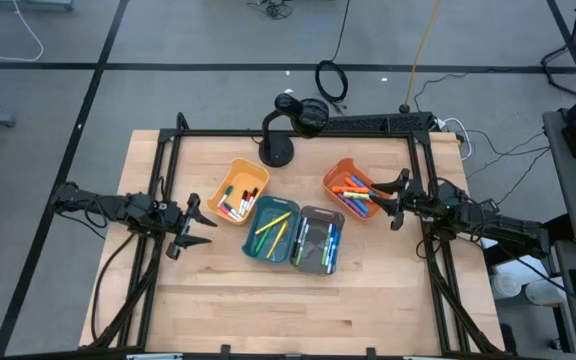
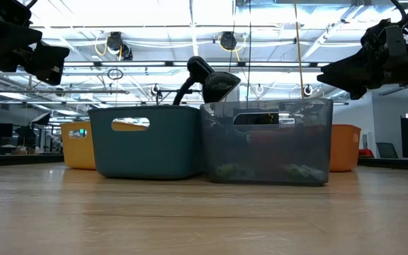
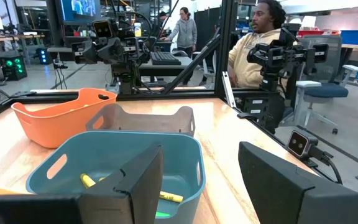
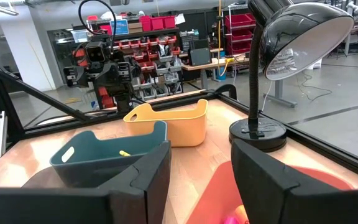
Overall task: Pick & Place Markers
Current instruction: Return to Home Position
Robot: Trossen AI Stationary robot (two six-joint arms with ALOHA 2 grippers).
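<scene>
Looking straight down, the high view shows four bins clustered mid-table (image 1: 268, 310): a yellow bin (image 1: 230, 180) at centre-left, a teal bin (image 1: 258, 210) just below it, a grey bin (image 1: 313, 215) touching the teal one's right side, and an orange bin (image 1: 335, 172) at centre-right, set apart. All four hold markers (image 1: 351, 189), mixed colours in each. One black lamp (image 1: 278, 150) stands at upper centre. The left gripper (image 1: 200, 222), fingers spread, hovers left of the teal bin. The right gripper (image 1: 398, 200), likewise spread, sits just right of the orange bin. The lower half of the tabletop is open wood out to the side rails.

In the low view, the teal and grey bins stand side by side in front, and both arms hang in the upper corners, well above the rims.

The left wrist view shows two yellow markers (image 3: 87, 180) on the teal bin's floor.

The right wrist view shows that arm's parted fingers over the orange bin.
</scene>
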